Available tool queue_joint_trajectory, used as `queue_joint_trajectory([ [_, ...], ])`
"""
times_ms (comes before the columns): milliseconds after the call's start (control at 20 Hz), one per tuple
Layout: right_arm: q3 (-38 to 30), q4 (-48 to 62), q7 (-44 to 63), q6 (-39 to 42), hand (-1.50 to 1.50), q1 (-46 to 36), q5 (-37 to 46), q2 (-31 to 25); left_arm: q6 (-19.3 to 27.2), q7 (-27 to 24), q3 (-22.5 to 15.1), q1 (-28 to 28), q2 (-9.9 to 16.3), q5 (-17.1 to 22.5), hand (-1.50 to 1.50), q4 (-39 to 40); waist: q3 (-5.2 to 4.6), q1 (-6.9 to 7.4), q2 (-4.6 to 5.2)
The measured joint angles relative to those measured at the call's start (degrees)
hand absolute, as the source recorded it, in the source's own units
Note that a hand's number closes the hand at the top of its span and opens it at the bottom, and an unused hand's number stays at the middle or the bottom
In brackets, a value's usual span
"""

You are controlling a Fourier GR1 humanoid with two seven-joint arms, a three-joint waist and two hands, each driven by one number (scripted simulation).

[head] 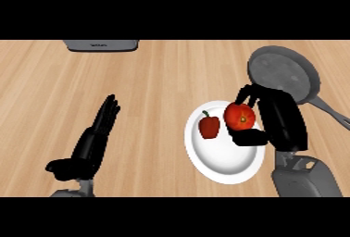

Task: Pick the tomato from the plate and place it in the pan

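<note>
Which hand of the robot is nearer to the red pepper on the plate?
Right. The right hand is curled round the tomato, just right of the red pepper over the plate. The left hand rests open, far to the pepper's left.

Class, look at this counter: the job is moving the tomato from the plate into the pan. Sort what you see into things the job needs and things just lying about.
Needed for the job:
tomato, held by the right hand
white plate
grey pan

Just lying about:
red pepper on the plate
grey object at the far edge
left hand, resting open
</note>
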Motion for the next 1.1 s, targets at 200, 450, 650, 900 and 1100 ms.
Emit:
queue_joint_trajectory([
  [200, -5.9, 2.5, -0.5, -1.8, 1.5, -1.7, -3.8, 0.7, 0.2, 0.9, -0.3, 0.2, -0.4, -0.4, 0.0, -1.1, 0.02, 0.2, 0.08],
  [450, -14.3, 12.5, -4.2, -5.2, 1.5, -7.0, -7.9, -0.9, -0.2, 0.6, 0.1, -0.2, -0.5, -0.6, 0.0, -0.5, 0.03, 0.58, 0.23],
  [650, -19.8, 23.3, -11.4, -10.4, 1.5, -10.7, -9.3, -4.0, 0.1, 0.1, -0.7, 0.7, -1.1, -1.4, 0.0, -1.0, 0.06, 0.85, 0.34],
  [900, -24.9, 37.3, -20.2, -20.5, 1.5, -15.5, -7.4, -8.1, -0.1, 0.0, -0.3, -1.6, -1.7, -1.5, 0.0, 1.1, 0.09, 1.39, 0.69],
  [1100, -30.0, 49.2, -27.5, -27.9, 1.5, -20.8, -10.0, -9.7, -0.6, 0.5, -0.1, -2.3, -1.6, -1.2, 0.0, 0.8, 0.13, 2.06, 0.85],
])
